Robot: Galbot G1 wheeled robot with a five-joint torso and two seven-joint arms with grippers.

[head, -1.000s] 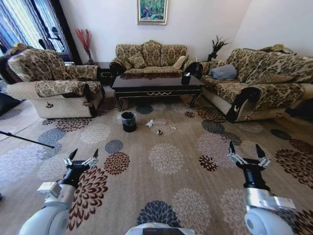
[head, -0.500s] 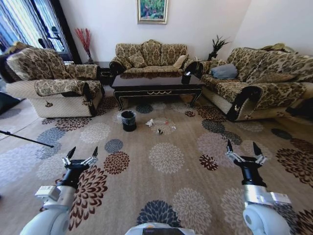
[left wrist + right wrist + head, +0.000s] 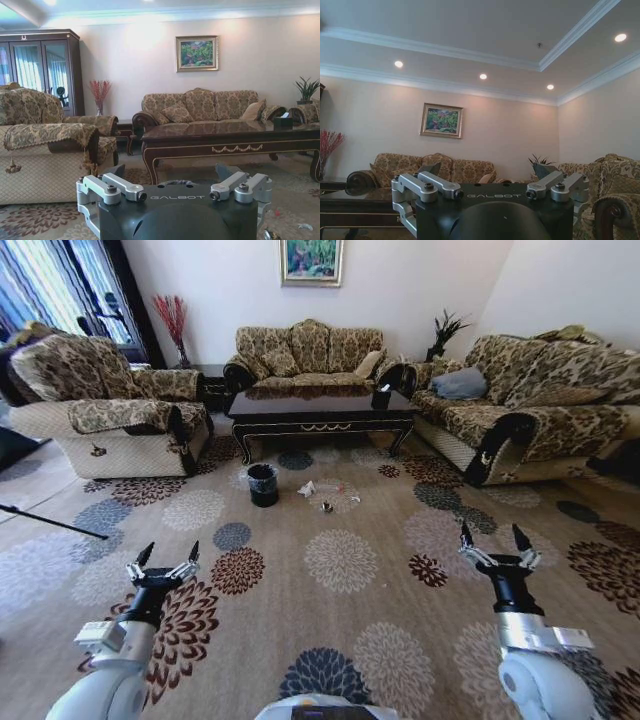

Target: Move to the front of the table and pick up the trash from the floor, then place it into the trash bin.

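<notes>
The long dark table (image 3: 320, 412) stands ahead in front of the far sofa, and its gold-trimmed side (image 3: 235, 148) shows in the left wrist view. The black trash bin (image 3: 263, 485) stands on the carpet before the table's left end. To its right lies the trash: a white tissue (image 3: 306, 490), a small red scrap and a small dark, shiny piece. A white scrap (image 3: 305, 226) lies on the carpet. My left gripper (image 3: 166, 558) and right gripper (image 3: 492, 540) hover open and empty, well short of the trash.
An armchair (image 3: 105, 415) stands at the left and a long sofa (image 3: 530, 405) at the right, with flowered carpet (image 3: 340, 560) between them. A thin dark rod (image 3: 50, 523) lies on the floor at the left. A small black tissue box (image 3: 381, 398) sits on the table.
The whole head view has shifted slightly, so the camera has moved. Both grippers stay open and empty; the right one sits a little higher in the picture.
</notes>
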